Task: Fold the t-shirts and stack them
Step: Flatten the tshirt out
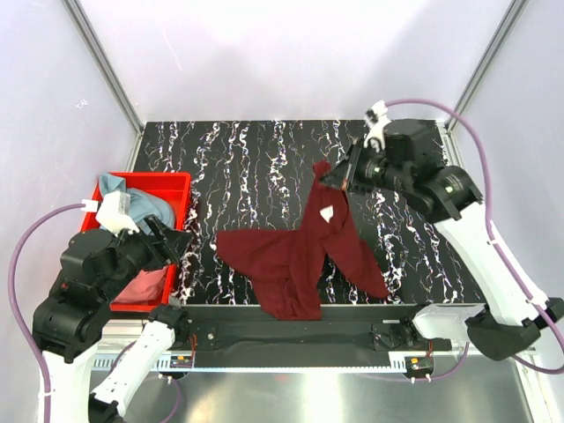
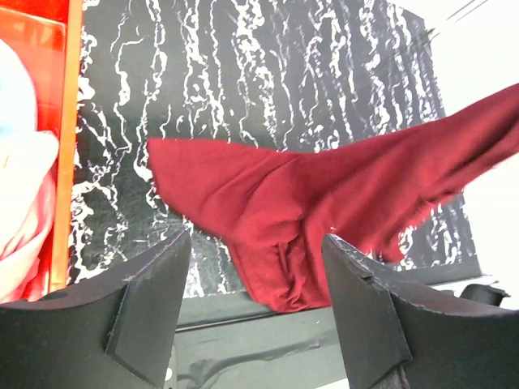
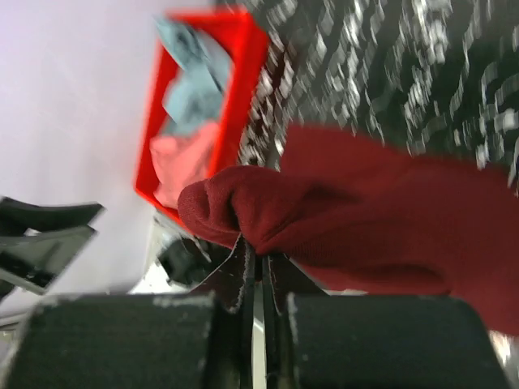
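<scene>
White walls [image 1: 264, 53] close in a black, white-veined worktop [image 1: 229, 159], with a red bin [image 1: 145, 179] at its left edge. The maroon shirt [image 1: 291, 256] lies crumpled across the near middle of the worktop, its lower part bunched close to the near edge. One end rises up and to the right into the right hand [image 1: 342, 181]. That hand is clamped on a wad of the maroon cloth — the wrist view shows its fingers pressed together with fabric squeezed between them. The left hand [image 1: 179, 244] hovers just beside the bin's right wall, high over the worktop, fingers spread apart and holding nothing. The shirt's left tip lies ahead of it. The teal shirt [image 1: 110, 185] and pink shirt [image 1: 141, 286] sit heaped in the bin, unfolded.

The step in hand, as I judge it, is spreading the first shirt flat before any fold. The next move calls for the left hand to take the free left end, so the two can draw the cloth taut and lay it down smooth. There is good room toward the far half of the worktop — it is bare on its left and in the middle. The near edge is the risk: cloth lies close to it and could slide off. The bin hems in the left hand on its outer side.
</scene>
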